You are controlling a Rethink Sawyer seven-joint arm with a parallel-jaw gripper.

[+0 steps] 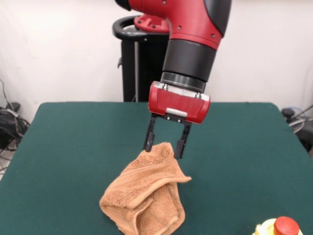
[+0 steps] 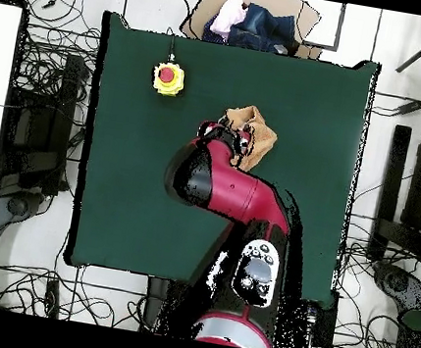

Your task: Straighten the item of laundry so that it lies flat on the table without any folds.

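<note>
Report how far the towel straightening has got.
Done: nothing yet shows as flat; the towel is a crumpled, folded heap on the table. In hand: the gripper stands over the heap's raised peak, its fingers spread either side of that peak, not visibly clamped. Left: take hold of the cloth, draw it out, and lay it flat without folds.

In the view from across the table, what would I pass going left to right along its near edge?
Bare green table → the crumpled orange towel, with the gripper above its top → more bare table → a yellow object with a red top at the lower right corner.
</note>
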